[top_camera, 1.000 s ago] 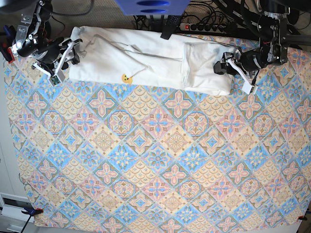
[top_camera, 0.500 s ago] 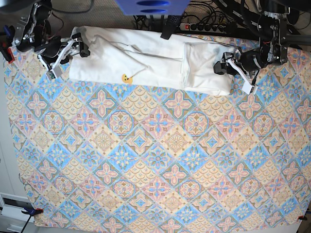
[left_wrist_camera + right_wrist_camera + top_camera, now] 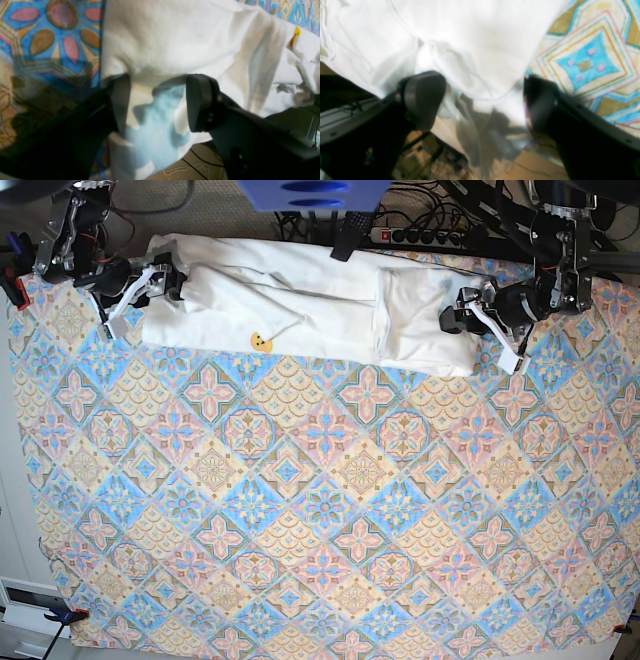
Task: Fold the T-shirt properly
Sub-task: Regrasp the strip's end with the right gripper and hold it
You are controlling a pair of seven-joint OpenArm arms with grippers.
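The T-shirt is lying as a long white band along the far edge of the patterned tablecloth, its long axis running side to side across the base view, with one end toward each arm. Near the left arm's end it is showing a doubled-over panel; a small yellow bit of print is peeking out along the near edge. The left gripper is standing with its jaws apart, straddling the folded end of the cloth, the fabric passing between the fingers without being pinched. The right gripper is also gaping wide at the opposite end, white cloth lying between and beyond its fingers, nothing clamped. The right wrist view is looking blurred, so whether the fingertips are touching the fabric is hard to tell. The printed lettering is mostly hidden inside the folds, and the shirt's far edge is lying close to the cables behind the table.
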